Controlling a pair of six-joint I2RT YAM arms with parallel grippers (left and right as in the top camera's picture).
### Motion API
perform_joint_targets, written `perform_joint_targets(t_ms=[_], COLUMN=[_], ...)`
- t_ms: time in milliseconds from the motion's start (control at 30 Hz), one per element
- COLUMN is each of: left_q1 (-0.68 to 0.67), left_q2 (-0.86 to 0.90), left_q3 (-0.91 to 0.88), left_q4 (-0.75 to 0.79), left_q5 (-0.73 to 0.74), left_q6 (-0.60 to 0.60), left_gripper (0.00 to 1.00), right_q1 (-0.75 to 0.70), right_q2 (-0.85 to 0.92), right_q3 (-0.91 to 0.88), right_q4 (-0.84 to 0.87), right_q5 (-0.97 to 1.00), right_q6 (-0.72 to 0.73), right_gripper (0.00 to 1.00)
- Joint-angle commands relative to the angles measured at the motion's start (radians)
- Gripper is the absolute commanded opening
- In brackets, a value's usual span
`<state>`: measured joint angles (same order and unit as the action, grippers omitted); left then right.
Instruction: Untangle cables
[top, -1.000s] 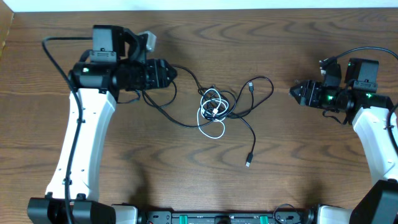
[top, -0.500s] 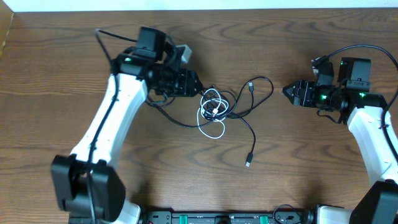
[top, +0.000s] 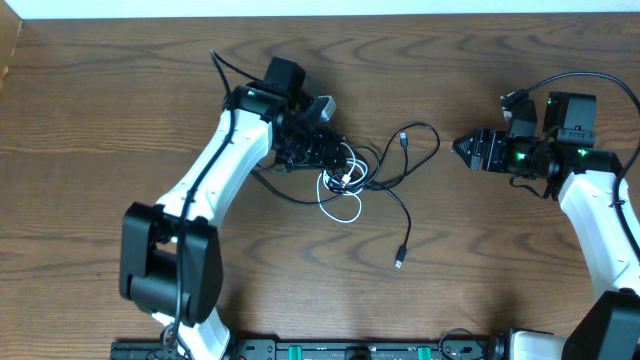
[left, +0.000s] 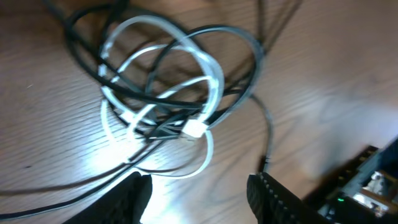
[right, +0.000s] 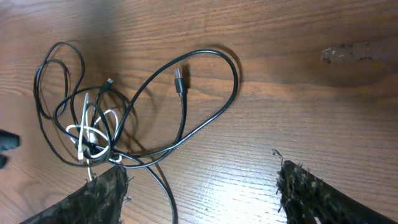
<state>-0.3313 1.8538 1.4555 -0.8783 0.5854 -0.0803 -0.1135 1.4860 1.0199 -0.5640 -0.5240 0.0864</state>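
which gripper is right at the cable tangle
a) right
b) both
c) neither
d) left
d: in the overhead view the left gripper sits open at the edge of the knotted cables, while the right gripper is off to the side, well apart from them.

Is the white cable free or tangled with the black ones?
Tangled: the white cable loops through the black cables in one clump.
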Motion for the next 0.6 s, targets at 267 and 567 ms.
perform_joint_targets(t_ms=[267,567], left_q1=[0.0,0.0], left_q2=[0.123,0.212], left_q3=[0.014,-0.003], left_q4=[-0.039,0.069], left_q5=[-0.097,-0.097], left_q6=[0.249,0.263], left_gripper=[0.51,0.42], right_q1=[0.004,0.004], right_q2=[0.006,0.006], right_q3=[0.0,0.0], right_q4=[-0.001,-0.005], right_q5=[0.018,0.021], right_q6=[-0.014,-0.014], right_gripper=[0.77,0.77])
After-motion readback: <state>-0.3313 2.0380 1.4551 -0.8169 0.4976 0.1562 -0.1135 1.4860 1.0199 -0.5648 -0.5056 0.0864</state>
